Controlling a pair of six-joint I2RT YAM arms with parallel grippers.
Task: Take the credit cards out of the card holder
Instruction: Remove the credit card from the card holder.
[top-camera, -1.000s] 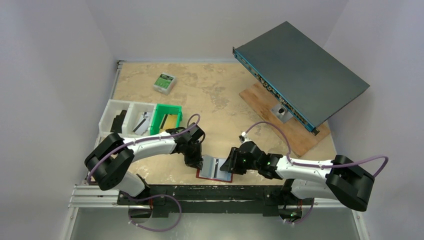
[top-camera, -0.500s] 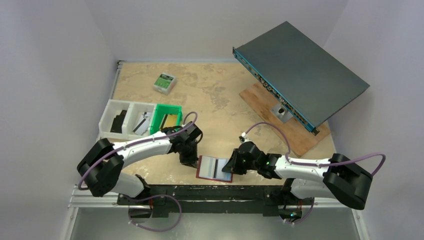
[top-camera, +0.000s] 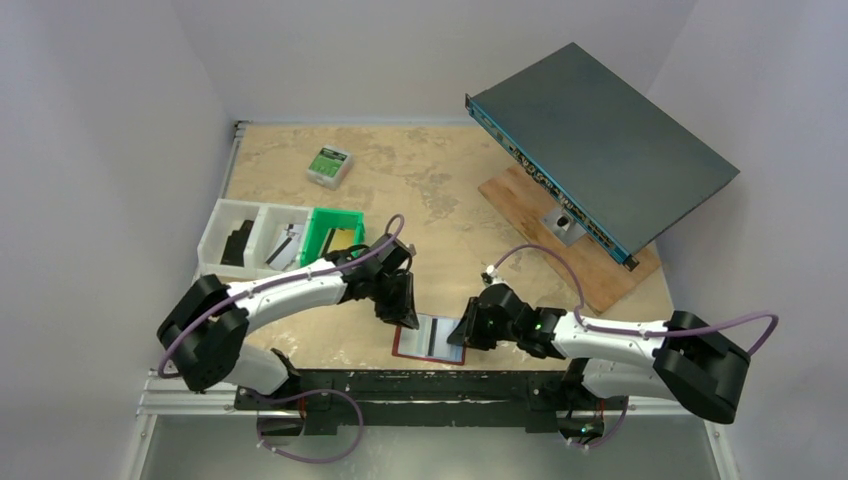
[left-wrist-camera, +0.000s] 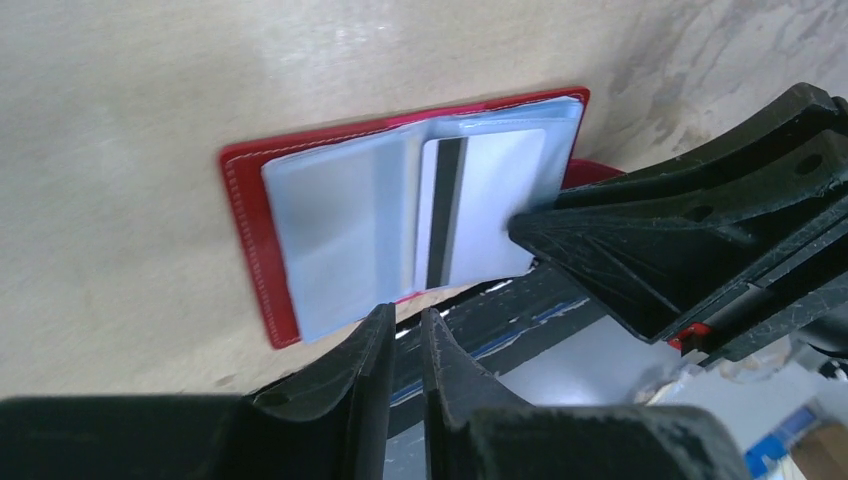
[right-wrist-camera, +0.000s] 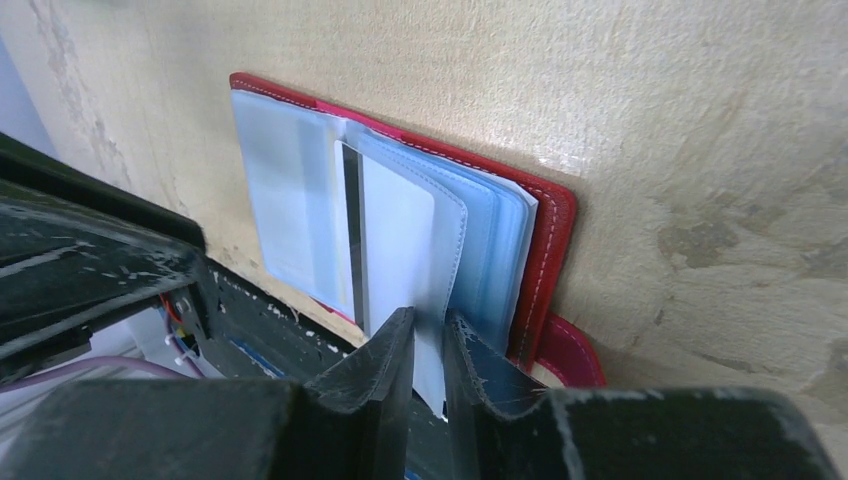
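Both pairs of jaws are drawn together, but only one pair has anything in it. The right gripper (right-wrist-camera: 425, 345) looks clamped on the near end of a white credit card (right-wrist-camera: 395, 240) with a dark magnetic stripe, which sits in a pale blue pocket on that half of the card holder (right-wrist-camera: 545, 230). I cannot rule out that the pocket leaf is pinched along with it. The left gripper (left-wrist-camera: 403, 335) holds nothing. Its closed tips are moving just above the holder's other half. It is not pinning that half down. The holder lies spread open and flat on the sandy surface (right-wrist-camera: 700, 150), at its near edge between the two arms, with the snap tab poking out beside the right jaws. Whether the other pockets hold more cards is unclear. Farther out stand a green bin (top-camera: 335, 238) beside white trays (top-camera: 240, 235), and a small green-and-white box (top-camera: 329, 165) well apart from the work.
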